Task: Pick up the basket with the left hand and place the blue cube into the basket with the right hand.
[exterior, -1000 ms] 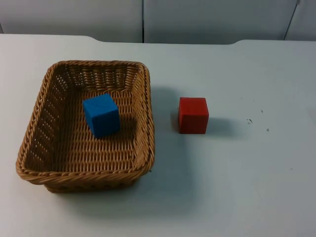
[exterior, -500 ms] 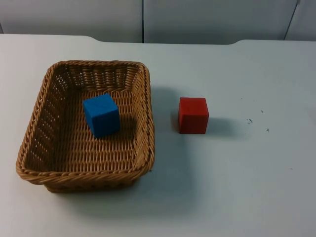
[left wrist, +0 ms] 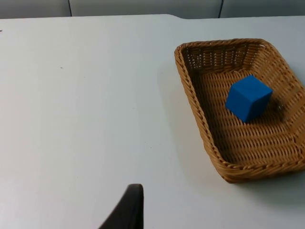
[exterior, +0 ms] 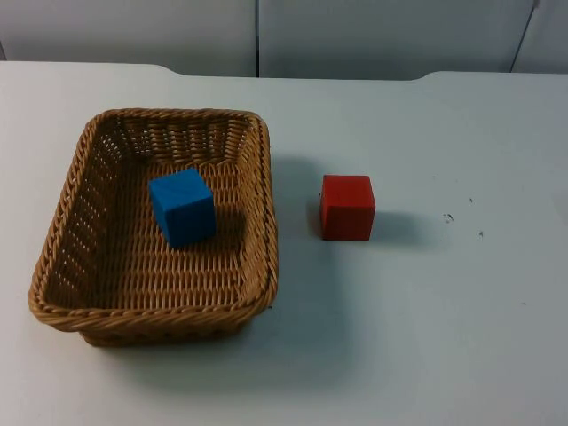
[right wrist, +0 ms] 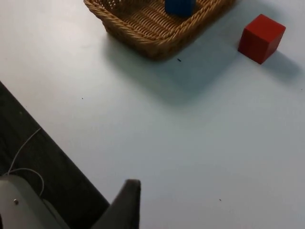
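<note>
The basket (exterior: 155, 222) sits flat on the white bench (exterior: 426, 337), nearest the camera in the top view, with its front rim closest and its back rim toward the wall. The blue cube (exterior: 182, 207) rests inside it on the woven floor, roughly central and a little toward the back, clear of all 4 walls. Just beside the basket's right wall, apart from it, 1 red cube (exterior: 347, 207) stands on the bench. Beyond both, the bench ends at the grey partition wall (exterior: 257, 35).

The left gripper (left wrist: 126, 210) waits off to the side, well apart from the basket; 1 dark fingertip is all that can be made out, so I cannot tell whether it is released or clenched. The right gripper (right wrist: 125, 205) waits too, near the bench edge, well apart from basket and red cube; its state cannot be told either.

Judging by the layout, the cube is already where the task wants it, and nothing is gripped. What remains, if anything, is lifting the basket: the left gripper should take the near side rim squarely, pinching the wall, and raise it level so the cube does not slide.
</note>
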Robot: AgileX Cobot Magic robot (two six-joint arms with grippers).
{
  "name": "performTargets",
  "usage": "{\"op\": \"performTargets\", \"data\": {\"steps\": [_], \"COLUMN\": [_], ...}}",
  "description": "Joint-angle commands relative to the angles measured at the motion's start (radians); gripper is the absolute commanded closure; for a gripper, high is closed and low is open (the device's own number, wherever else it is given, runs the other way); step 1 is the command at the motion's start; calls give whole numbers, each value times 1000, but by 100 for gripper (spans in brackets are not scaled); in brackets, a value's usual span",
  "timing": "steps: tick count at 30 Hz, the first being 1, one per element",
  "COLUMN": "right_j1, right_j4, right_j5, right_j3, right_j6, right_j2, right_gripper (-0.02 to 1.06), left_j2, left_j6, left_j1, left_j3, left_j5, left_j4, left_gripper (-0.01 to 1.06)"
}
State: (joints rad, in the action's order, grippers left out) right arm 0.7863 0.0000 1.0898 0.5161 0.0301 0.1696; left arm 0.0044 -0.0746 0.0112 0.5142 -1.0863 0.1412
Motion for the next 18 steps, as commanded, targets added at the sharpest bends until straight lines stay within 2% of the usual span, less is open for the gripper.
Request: {"op": "performTargets", "data": {"steps": [1,18], "right_j1": [1,1], "right_j4": [0,9], "right_j5": [-11,-11], "right_j3": [-6,-6], "right_j6": [-5,-5], "right_j2": [-4,-4], "right_gripper": [0,0], "left_j2": [-4,-4], "left_j6": [3,3], "left_j1": [-5,-5], "left_j3": [-2,-2], "left_j5": [12,12], "left_j4": [1,1], "left_gripper": [8,8]}}
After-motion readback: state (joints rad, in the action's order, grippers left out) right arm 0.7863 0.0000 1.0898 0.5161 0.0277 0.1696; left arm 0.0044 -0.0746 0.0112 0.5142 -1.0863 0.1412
